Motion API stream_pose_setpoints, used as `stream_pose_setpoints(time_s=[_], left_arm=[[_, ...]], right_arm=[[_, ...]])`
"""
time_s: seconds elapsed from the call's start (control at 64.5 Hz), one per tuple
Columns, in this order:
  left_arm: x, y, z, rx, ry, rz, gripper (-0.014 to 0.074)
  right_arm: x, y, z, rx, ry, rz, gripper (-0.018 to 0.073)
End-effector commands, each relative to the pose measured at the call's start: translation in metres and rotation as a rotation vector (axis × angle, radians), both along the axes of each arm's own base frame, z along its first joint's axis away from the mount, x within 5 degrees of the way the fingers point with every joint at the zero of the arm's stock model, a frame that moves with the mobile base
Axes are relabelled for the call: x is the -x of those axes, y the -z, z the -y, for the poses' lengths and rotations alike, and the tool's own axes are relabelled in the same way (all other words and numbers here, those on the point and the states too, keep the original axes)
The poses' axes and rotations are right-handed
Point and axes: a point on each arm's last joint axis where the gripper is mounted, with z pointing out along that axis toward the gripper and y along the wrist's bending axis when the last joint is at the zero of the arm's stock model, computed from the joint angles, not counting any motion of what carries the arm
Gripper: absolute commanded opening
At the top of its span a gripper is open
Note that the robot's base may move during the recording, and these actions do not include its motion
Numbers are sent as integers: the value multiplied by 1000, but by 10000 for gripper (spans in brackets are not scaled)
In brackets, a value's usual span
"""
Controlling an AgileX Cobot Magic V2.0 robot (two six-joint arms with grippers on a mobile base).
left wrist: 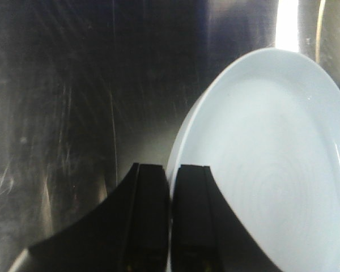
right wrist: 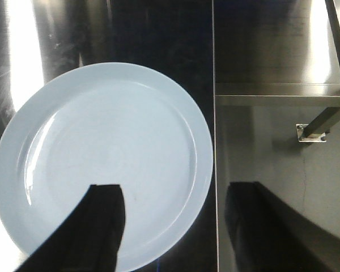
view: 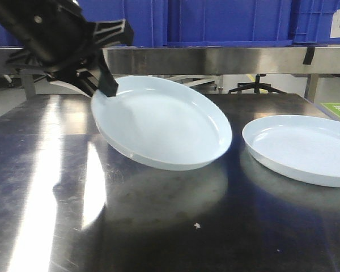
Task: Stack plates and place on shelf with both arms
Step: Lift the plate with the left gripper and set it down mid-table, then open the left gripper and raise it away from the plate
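Note:
My left gripper (view: pixel 99 79) is shut on the near-left rim of one pale blue-white plate (view: pixel 164 122), which hangs tilted above the steel table (view: pixel 158 226), its right edge lowest. The left wrist view shows that plate (left wrist: pixel 277 158) with its rim pinched between the black fingers (left wrist: pixel 153 215) of the left gripper (left wrist: pixel 171 170). The second plate (view: pixel 306 147) lies flat on the table at the right. In the right wrist view my right gripper (right wrist: pixel 174 187) hangs open above this plate (right wrist: pixel 102 153), one finger over the plate and the other past the table edge.
A steel shelf rail (view: pixel 215 59) runs across the back, with blue bins (view: pixel 226 20) on top. The table's right edge (right wrist: pixel 214 141) is close beside the flat plate, with a lower steel frame (right wrist: pixel 311 130) beyond it.

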Motion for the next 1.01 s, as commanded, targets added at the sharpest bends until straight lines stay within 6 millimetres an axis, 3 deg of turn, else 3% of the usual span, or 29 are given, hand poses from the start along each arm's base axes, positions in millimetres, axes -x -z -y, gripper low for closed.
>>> stream_pose_setpoints(time_s=[0.0, 0.093, 0.233, 0.31, 0.434, 0.574, 0.62, 0.791, 0.992], left_arm=[[-7, -22, 6, 41, 4, 108, 110], [-10, -17, 6, -1, 30, 118, 197], [-11, -16, 6, -15, 37, 129, 409], [-12, -17, 6, -15, 38, 133, 455], [-13, -20, 5, -30, 45, 119, 371], [-15, -28, -6, -38, 21, 110, 61], [-16, -33, -14, -36, 1, 121, 106], [-16, -61, -54, -27, -96, 173, 86], [8, -101, -116, -70, -232, 298, 87]], right_arm=[[-5, -18, 1, 9, -1, 102, 501], [-5, -18, 1, 9, -1, 101, 501], [-5, -18, 1, 9, -1, 101, 501], [-5, -18, 1, 9, -1, 101, 501], [-5, -18, 1, 9, -1, 101, 501], [-5, -18, 1, 9, -1, 101, 501], [-5, -18, 1, 9, -1, 101, 501], [-5, -18, 1, 9, -1, 101, 501], [-5, -18, 1, 9, -1, 101, 501]])
